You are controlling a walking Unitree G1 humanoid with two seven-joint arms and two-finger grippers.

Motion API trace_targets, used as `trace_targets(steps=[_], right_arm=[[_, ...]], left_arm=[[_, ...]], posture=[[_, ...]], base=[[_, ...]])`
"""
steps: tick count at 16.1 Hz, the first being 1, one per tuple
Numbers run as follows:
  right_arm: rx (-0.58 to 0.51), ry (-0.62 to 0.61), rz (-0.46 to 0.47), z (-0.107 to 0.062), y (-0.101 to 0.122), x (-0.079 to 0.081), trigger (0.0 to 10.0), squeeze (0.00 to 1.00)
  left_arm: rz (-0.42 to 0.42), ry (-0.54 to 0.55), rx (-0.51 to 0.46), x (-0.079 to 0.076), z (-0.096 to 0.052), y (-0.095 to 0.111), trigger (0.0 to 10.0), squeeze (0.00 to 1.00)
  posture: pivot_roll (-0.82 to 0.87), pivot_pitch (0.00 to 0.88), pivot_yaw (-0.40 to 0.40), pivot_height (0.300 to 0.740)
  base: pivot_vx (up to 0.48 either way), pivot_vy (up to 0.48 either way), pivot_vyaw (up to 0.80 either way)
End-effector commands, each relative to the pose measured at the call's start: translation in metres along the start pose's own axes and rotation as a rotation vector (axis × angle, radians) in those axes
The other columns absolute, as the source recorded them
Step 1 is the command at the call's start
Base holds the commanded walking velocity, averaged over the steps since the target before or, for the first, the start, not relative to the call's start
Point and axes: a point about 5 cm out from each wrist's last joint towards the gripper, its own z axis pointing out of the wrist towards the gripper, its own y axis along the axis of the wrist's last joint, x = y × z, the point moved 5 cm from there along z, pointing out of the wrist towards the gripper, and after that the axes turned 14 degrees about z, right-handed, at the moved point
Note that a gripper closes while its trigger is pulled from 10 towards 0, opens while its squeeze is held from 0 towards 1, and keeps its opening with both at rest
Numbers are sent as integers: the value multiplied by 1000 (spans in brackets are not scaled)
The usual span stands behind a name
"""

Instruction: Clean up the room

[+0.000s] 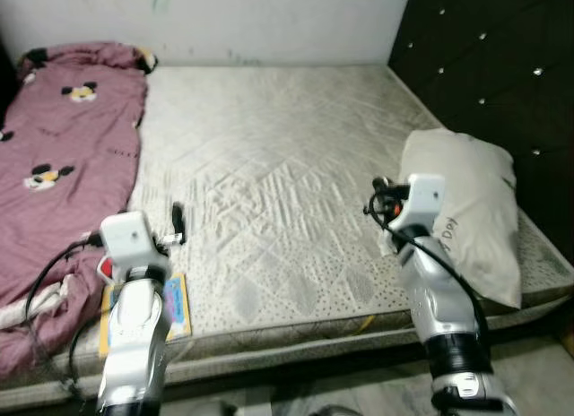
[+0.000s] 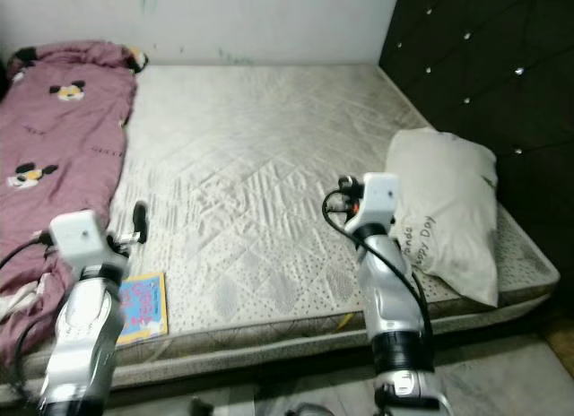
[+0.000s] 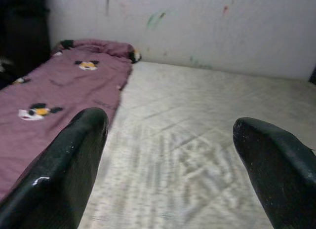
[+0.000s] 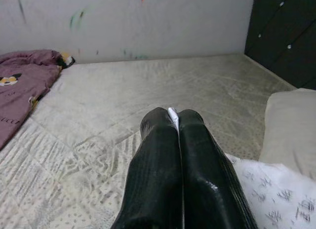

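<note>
My right gripper is shut, and a sliver of white cloth shows between its fingertips. More of that white cloth, printed with small dark marks, hangs below the fingers next to the pillow. It is held over the right side of the mattress. My left gripper is open with nothing between its fingers, low over the mattress's front left part, near a colourful book. A maroon blanket with cartoon prints lies along the left side of the bed.
A black tufted headboard stands at the bed's right side and a white wall at the far side. The book lies at the bed's front edge beside the blanket. Grey floor shows below the bed.
</note>
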Motion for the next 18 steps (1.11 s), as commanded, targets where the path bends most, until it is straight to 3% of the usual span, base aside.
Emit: trace_targets(steps=[1, 4, 5, 9, 10, 12, 14, 18], right_arm=[[-18, 19, -29, 1, 4, 5, 10000, 0], [-43, 26, -25, 2, 10, 10, 10000, 0], [-46, 24, -50, 1, 11, 11, 10000, 0], [-9, 16, -23, -11, -1, 6, 10000, 0], [-2, 12, -14, -14, -5, 6, 10000, 0], [1, 9, 25, -13, -9, 11, 10000, 0], [0, 22, 13, -15, -7, 13, 10000, 0], [22, 16, 12, -21, -12, 10, 10000, 0]], left_arm=[[77, 38, -91, 15, -1, 20, 10000, 0], [114, 16, -167, 23, -5, 36, 10000, 0], [76, 13, -139, 21, -4, 28, 10000, 0], [52, 32, -5, 6, -13, 3, 10000, 0], [78, 27, -4, 4, -16, 2, 10000, 0], [21, -49, -1, -2, -21, -4, 10000, 0], [0, -58, 1, -5, -21, -2, 10000, 0], [1, -77, -10, -10, -22, 2, 10000, 0]], posture=[[9, 0, -66, 740], [7, 0, -75, 740], [-3, 0, -73, 740], [-6, 0, -54, 740], [-3, 0, -46, 740], [-14, 0, -40, 740], [-21, 0, -41, 740], [-18, 0, -44, 740]], base=[[0, 0, 0], [0, 0, 0], [0, 0, 0], [0, 0, 0], [0, 0, 0], [0, 0, 0], [0, 0, 0], [0, 436, 0]])
